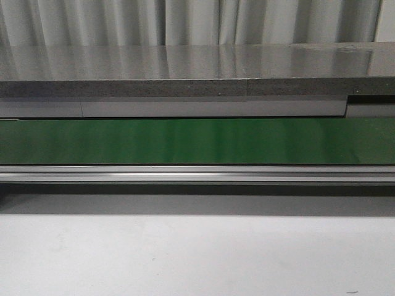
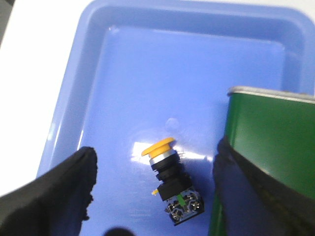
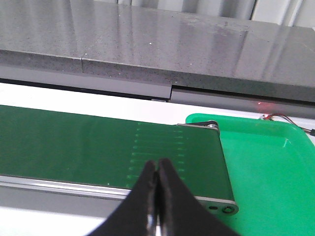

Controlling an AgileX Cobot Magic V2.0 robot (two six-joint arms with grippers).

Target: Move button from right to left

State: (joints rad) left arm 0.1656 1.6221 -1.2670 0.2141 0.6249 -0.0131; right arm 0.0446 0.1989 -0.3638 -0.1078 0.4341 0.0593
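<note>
- My left pincer [image 2: 152, 196] hangs over a blue tray [image 2: 74, 98], its two black fingers [image 2: 64, 191] spread wide apart and holding nothing.
- The button [image 2: 170, 184] lies on its side on the tray's floor, between those fingers and touching neither. Its orange-yellow cap points toward the tray's middle; the black body with screw terminals and a green mark points toward my wrist.
- The end of the green belt [image 2: 266, 162], edged in metal, overhangs the tray just beside the button.
- My right pincer [image 3: 158, 196] is closed, its black fingertips pressed together with nothing between them. It hovers above the other end of the belt [image 3: 98, 147].
- Past that end sits a green tray [image 3: 266, 182], partly under the belt's roller.
- In the front view the belt [image 1: 197, 140] runs across the whole width, bare, with a grey stone ledge [image 1: 185, 68] behind it and the white tabletop [image 1: 197, 253] in front. Neither arm nor the button shows there.
</note>
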